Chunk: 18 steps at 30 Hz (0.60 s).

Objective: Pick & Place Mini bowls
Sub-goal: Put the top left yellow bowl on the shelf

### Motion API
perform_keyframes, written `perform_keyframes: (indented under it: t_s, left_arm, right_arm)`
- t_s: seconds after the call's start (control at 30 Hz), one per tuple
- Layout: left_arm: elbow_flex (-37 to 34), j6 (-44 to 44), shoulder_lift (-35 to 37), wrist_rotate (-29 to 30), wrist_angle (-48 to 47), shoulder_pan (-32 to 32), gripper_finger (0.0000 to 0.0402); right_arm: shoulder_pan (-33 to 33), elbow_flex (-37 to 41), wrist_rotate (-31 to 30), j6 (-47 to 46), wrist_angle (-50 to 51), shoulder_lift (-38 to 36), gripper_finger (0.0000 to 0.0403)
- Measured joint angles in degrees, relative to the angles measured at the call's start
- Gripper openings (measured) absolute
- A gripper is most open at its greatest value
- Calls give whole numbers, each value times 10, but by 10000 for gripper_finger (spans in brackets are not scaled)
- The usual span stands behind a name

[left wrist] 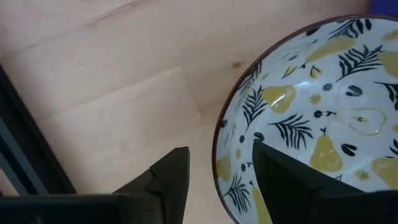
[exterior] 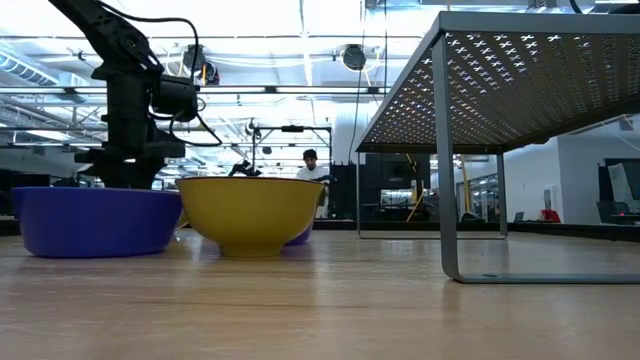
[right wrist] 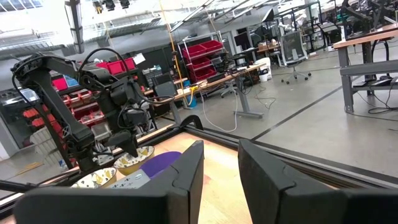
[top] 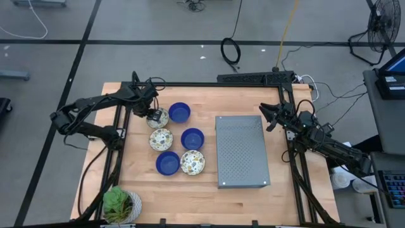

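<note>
I had the left tool [top: 154, 116] straddling the rim of the far-left pear-patterned bowl [top: 158, 118] on the surface [top: 278, 196], fingers parted, not yet clenched. I judged this the grasp step; next, close and lift. The right tool [top: 271, 117] waited beside the perforated rack [top: 241, 151], fingers apart, holding nothing.

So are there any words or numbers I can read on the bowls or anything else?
None can be read.
The patterned bowl at the left gripper has only pears and leaves, no letters.
The screen at the table's right edge is too small to read.
</note>
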<state>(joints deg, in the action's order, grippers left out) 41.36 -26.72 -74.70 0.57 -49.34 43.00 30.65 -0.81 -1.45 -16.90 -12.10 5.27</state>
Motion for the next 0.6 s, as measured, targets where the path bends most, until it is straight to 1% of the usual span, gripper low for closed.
perform_keyframes:
  t_s: [0.23, 0.4, 0.6]
  left_arm:
    - [0, 0, 0, 2, 0, 0, 177]
    - [0, 5, 0, 23, 0, 0, 177]
    - [0, 5, 0, 24, 0, 0, 177]
  right_arm:
    - [0, 0, 0, 0, 0, 0, 89]
    - [0, 0, 0, 0, 0, 0, 89]
    - [0, 0, 0, 0, 0, 0, 89]
